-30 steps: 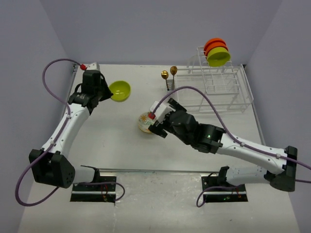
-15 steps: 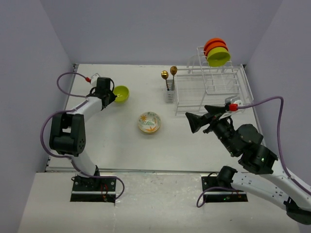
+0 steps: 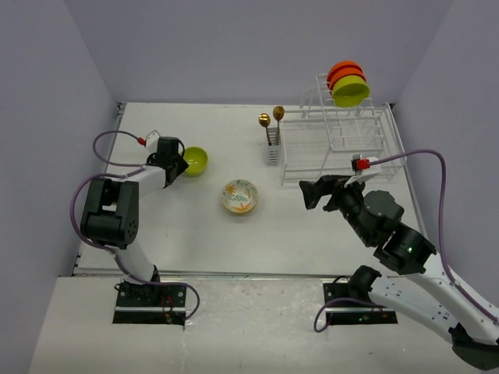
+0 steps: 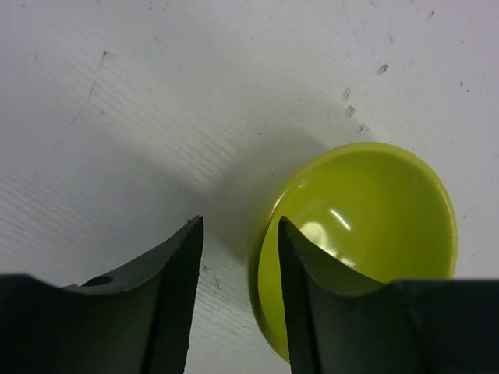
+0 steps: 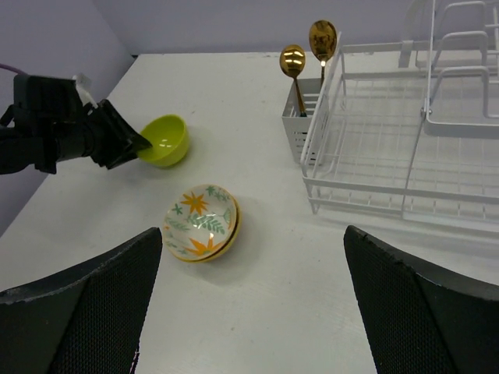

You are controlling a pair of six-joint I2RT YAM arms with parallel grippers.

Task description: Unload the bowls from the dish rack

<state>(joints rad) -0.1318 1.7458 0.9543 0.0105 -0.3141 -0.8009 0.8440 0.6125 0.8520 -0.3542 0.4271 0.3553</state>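
Nearest, the right gripper (image 3: 312,192) hangs above the tabletop (image 3: 195,234) with its jaws spread wide and nothing between them, just in front of the near-left corner of the rack (image 3: 343,148). Left of it the floral bowl (image 3: 239,196) sits about mid-tabletop, bare surface on every side, well apart from both grippers.

Farther left, near the tabletop's left edge, the left gripper (image 4: 240,226) is low at the lime-green bowl (image 4: 366,234), jaws parted astride its rim. One finger is over the inside, the other outside with a strip of tabletop showing between it and the rim: released, not pinching.

The rack stands at the far right, close to the right edge. Its caddy (image 3: 271,149), holding two gold spoons (image 3: 278,113), stands on its left side, facing the open middle. On the raised far tier the orange bowls (image 3: 344,72) and another green bowl (image 3: 351,91) stand on edge, touching.
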